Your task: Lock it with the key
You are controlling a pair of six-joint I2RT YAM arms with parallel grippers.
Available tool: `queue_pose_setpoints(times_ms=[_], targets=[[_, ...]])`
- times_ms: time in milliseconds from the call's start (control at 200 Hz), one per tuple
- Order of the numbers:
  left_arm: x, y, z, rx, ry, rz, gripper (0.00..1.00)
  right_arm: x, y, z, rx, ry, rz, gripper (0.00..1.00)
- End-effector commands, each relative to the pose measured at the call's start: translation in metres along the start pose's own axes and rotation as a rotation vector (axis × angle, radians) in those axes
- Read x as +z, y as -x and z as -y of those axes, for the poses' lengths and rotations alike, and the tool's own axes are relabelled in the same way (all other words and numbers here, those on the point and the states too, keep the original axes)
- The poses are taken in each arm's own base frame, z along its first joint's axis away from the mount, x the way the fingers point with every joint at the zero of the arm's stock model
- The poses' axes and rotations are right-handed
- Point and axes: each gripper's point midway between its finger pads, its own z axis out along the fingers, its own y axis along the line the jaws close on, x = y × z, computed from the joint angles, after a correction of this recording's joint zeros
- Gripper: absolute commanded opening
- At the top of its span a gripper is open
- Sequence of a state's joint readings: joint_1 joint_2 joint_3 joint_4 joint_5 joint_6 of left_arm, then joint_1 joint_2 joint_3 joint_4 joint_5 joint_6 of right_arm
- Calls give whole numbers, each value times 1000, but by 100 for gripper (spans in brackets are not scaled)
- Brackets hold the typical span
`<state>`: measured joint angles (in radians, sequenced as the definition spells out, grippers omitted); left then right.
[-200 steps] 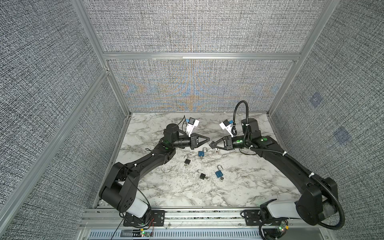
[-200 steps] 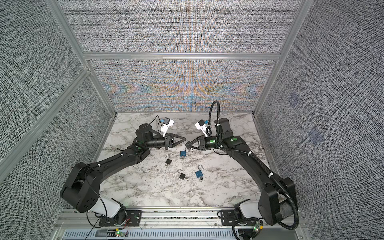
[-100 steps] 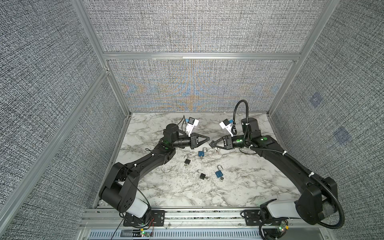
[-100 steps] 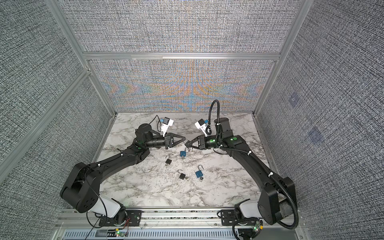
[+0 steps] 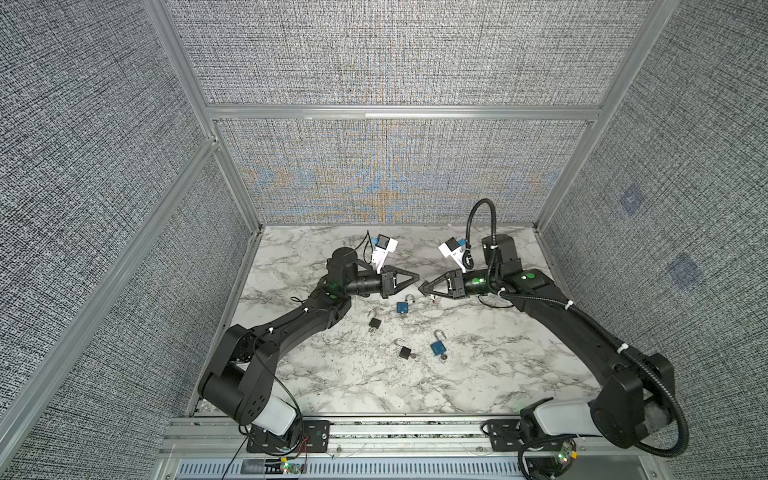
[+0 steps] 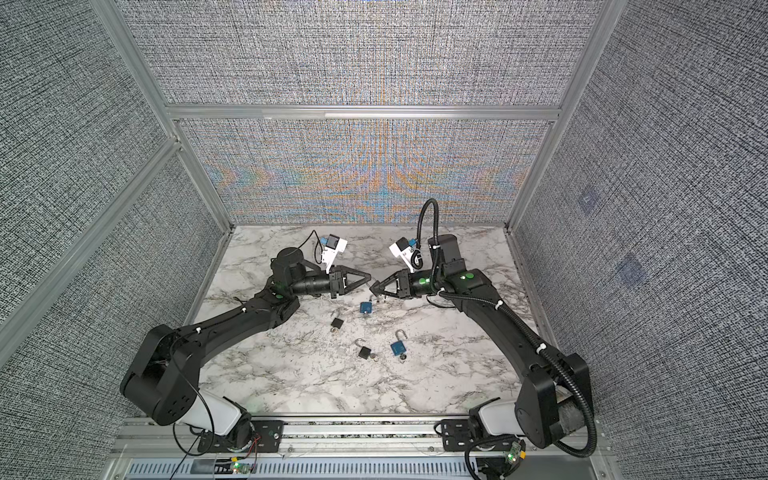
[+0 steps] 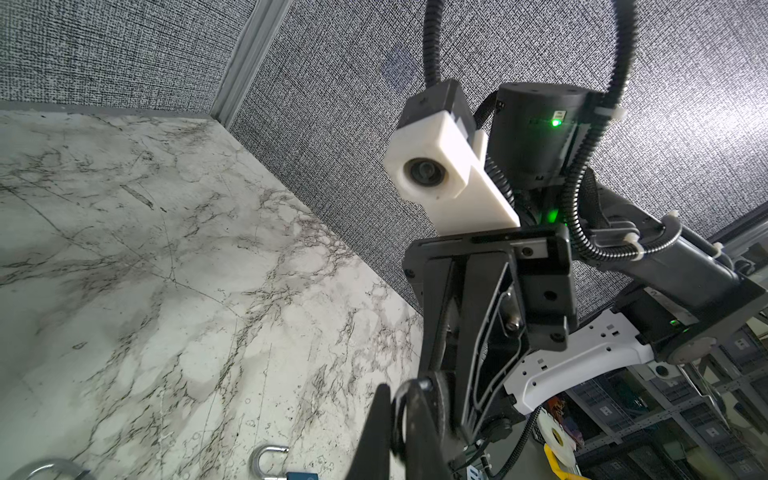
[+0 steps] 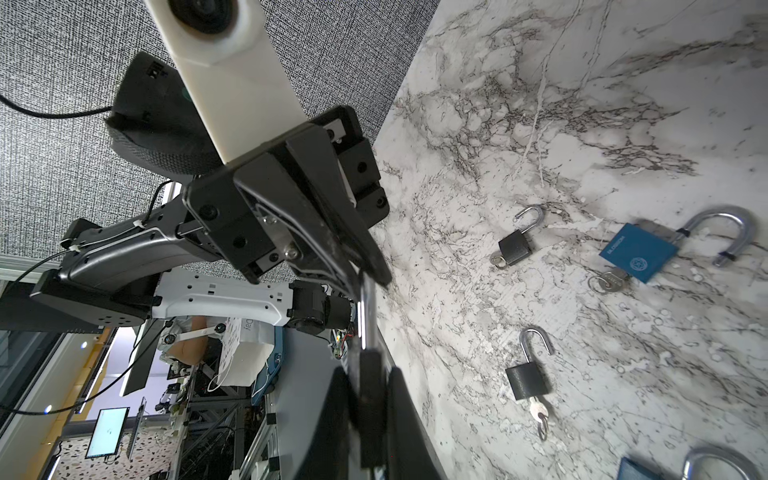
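Note:
My two grippers meet tip to tip above the back middle of the marble table (image 5: 332,374). In the right wrist view my right gripper (image 8: 368,374) is shut on the body of a small black padlock (image 8: 370,399). The padlock's silver shackle (image 8: 365,316) runs straight out to the tips of my left gripper (image 5: 417,279). In the left wrist view my left gripper (image 7: 401,390) is shut, with a dark loop pinched between its fingers, apparently that shackle. In both top views the right gripper (image 5: 423,286) sits just right of the left one. The held lock's key is hidden.
Several other open padlocks lie on the table below the grippers: a blue one (image 5: 402,306), a black one (image 5: 375,323), another black one (image 5: 404,352) and a blue one (image 5: 436,347). Keys stick out of them, such as a key (image 8: 539,411). Grey fabric walls enclose the table.

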<state>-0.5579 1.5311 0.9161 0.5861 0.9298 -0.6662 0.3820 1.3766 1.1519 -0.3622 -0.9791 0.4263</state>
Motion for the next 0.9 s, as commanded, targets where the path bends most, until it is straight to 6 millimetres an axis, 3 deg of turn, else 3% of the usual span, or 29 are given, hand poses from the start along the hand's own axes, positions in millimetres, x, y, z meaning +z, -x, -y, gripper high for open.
queue_pose_setpoints(times_ms=[0, 890], targets=[[3, -22, -8, -80, 15, -68, 0, -2, 18, -29, -156, 97, 45, 0], [5, -35, 0, -103, -8, -62, 0, 2, 29, -25, -163, 88, 52, 0]])
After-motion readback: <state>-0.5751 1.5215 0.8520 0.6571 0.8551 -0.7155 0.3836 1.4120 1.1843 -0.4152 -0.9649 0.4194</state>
